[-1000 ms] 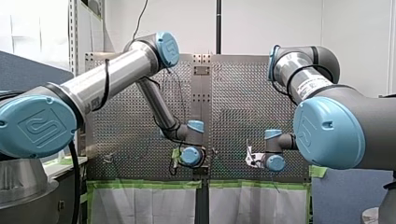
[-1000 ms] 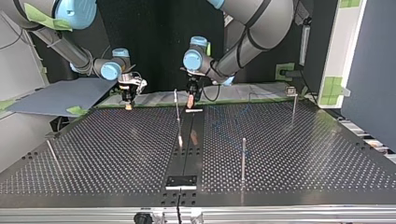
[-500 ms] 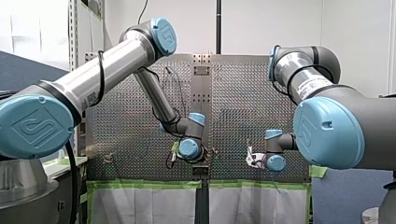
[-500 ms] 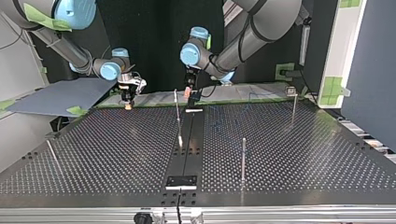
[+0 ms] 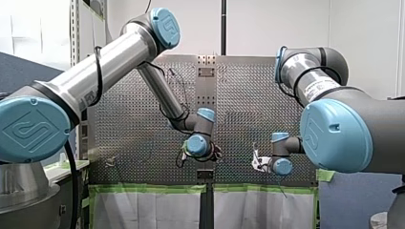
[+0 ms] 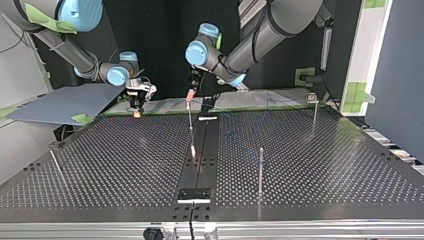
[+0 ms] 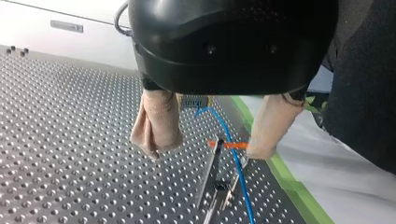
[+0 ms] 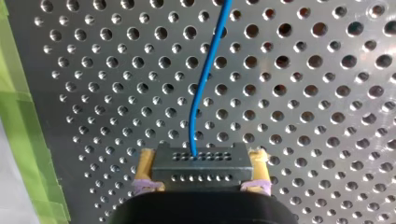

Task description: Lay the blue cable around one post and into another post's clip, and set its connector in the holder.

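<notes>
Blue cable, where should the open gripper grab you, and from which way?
Probably the straight stretch of the blue cable beside the post, taken from above. It is thin and runs lengthwise ahead of my left gripper, whose open fingers stand one on each side, so closing would pinch it across.

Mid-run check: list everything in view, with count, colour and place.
table: one, metal, perforated, under both arms.
posts: four, thin metal, spread over the table.
cable: one, blue, from the connector across the table, under the left tool.
connector: one, dark, in the right tool.
holder: one, black, top view's near edge.
tape: green, along the table's edge.
left tool: one, beige pads, open.
right tool: one, yellow pads, shut on the connector.
</notes>
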Robot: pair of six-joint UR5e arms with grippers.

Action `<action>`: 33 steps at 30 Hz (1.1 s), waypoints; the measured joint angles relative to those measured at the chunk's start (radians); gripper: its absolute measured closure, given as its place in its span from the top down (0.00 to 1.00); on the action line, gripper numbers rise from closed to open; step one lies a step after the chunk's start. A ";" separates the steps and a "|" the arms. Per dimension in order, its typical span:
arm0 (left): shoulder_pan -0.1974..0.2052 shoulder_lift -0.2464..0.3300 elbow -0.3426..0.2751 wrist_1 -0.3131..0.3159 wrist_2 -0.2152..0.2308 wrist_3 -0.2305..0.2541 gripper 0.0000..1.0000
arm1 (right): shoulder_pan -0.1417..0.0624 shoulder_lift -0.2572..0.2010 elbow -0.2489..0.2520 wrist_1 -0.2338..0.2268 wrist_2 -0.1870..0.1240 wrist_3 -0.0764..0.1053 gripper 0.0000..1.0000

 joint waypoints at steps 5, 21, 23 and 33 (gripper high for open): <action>-0.007 0.001 0.000 0.000 -0.001 -0.007 0.99 | 0.000 0.000 0.000 0.001 0.000 0.001 0.00; -0.013 0.001 0.000 0.006 0.003 -0.020 0.99 | 0.000 0.000 0.000 0.003 0.000 0.001 0.00; -0.014 0.001 0.000 0.006 0.003 -0.023 0.99 | 0.000 0.000 0.000 0.003 0.000 0.001 0.00; -0.014 0.001 0.000 0.007 0.003 -0.035 0.99 | 0.000 0.000 0.000 0.003 0.001 0.001 0.00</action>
